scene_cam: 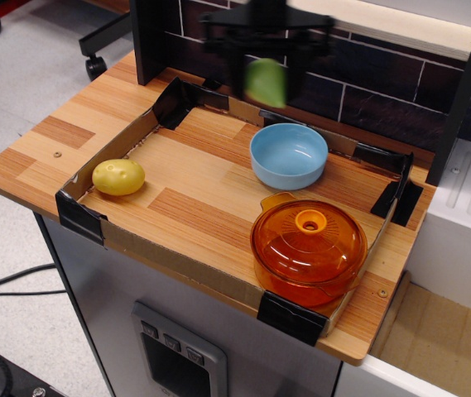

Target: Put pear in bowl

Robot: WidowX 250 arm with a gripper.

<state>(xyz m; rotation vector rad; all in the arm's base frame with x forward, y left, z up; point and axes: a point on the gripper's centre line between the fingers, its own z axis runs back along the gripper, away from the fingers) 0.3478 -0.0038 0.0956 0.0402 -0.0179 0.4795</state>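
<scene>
My black gripper (266,83) is high in the air, blurred by motion, and shut on the light-green pear (266,80). It holds the pear above the tray's back edge, a little behind and left of the light-blue bowl (288,155). The bowl stands empty on the wooden tray floor.
A yellow potato-like fruit (118,176) lies at the tray's left corner. A translucent orange lidded pot (308,247) stands at the front right, just in front of the bowl. A low cardboard wall (169,260) with black corner clips rings the tray. A dark brick wall (359,87) is behind.
</scene>
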